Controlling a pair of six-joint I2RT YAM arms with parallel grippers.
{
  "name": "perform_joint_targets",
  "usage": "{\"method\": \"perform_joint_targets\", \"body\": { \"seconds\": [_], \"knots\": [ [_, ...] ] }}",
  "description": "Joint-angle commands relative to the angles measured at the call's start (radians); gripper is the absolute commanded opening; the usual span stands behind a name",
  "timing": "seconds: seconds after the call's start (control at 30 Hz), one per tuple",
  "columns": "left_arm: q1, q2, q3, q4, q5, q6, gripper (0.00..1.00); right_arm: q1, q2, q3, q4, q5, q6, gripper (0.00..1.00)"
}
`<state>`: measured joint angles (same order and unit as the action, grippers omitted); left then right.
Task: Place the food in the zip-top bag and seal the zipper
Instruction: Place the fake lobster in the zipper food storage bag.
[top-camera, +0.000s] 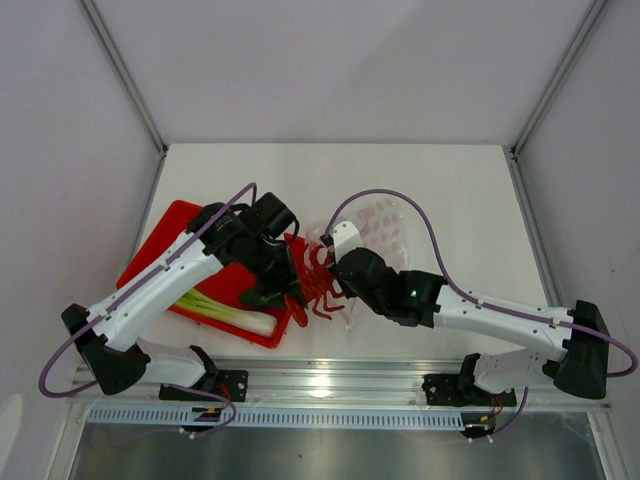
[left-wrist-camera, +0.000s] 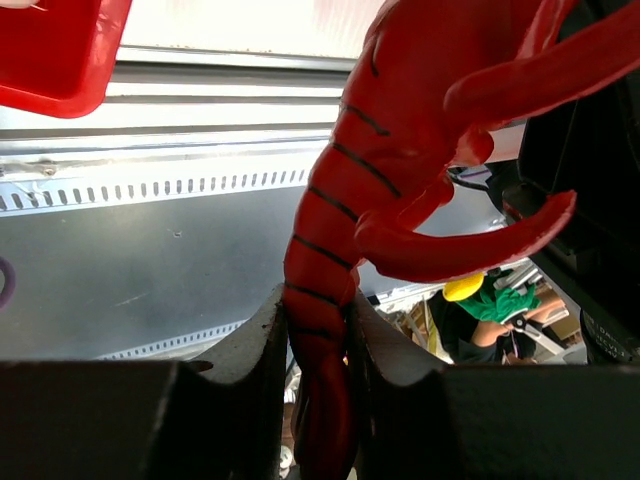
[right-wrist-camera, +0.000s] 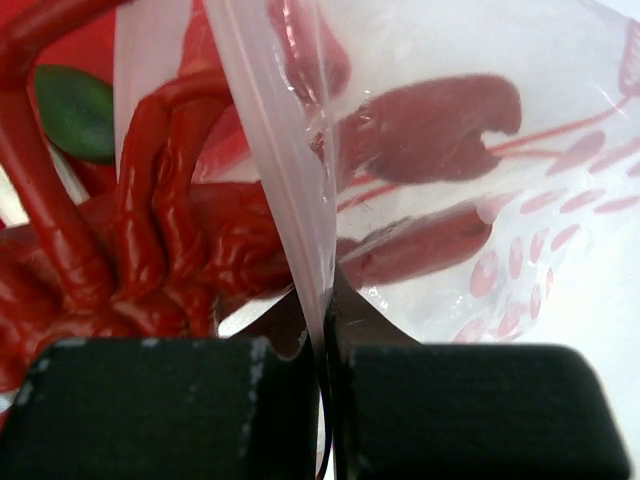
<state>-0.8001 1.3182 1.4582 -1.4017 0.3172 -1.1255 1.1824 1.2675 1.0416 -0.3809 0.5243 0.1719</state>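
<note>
My left gripper (left-wrist-camera: 318, 335) is shut on the tail of the red lobster (left-wrist-camera: 400, 120) and holds it up near the table's middle (top-camera: 293, 288). My right gripper (right-wrist-camera: 325, 300) is shut on the pink zipper strip (right-wrist-camera: 265, 140) of the clear zip-top bag (right-wrist-camera: 470, 220), holding the mouth open beside the lobster (right-wrist-camera: 160, 240). The lobster's claws (right-wrist-camera: 430, 125) show through the plastic, inside the bag. In the top view the lobster (top-camera: 322, 285) lies between both grippers and the bag (top-camera: 385, 225) stretches behind. The dark-green fruit (right-wrist-camera: 75, 110) and the leek (top-camera: 225, 312) lie on the tray.
A red tray (top-camera: 160, 240) sits at the left under my left arm; its corner shows in the left wrist view (left-wrist-camera: 60, 50). White walls and metal posts enclose the table. The aluminium rail (top-camera: 330, 385) runs along the near edge.
</note>
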Motion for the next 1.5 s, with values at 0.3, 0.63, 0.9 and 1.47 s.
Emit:
{"method": "perform_joint_targets", "body": {
  "seconds": [0.3, 0.63, 0.9, 1.47],
  "knots": [
    [-0.040, 0.052, 0.106, 0.083, -0.049, 0.003, 0.00, -0.030, 0.009, 0.081, 0.010, -0.234, 0.077, 0.00],
    [-0.056, 0.044, 0.042, 0.132, -0.017, -0.014, 0.01, -0.050, -0.034, 0.075, 0.011, -0.167, 0.126, 0.00],
    [-0.056, 0.061, 0.039, 0.124, -0.010, -0.003, 0.00, -0.037, -0.054, 0.072, 0.043, -0.195, 0.104, 0.00],
    [-0.060, 0.153, 0.094, 0.115, 0.077, 0.029, 0.01, 0.008, -0.022, 0.086, 0.079, -0.247, 0.048, 0.00]
  ]
}}
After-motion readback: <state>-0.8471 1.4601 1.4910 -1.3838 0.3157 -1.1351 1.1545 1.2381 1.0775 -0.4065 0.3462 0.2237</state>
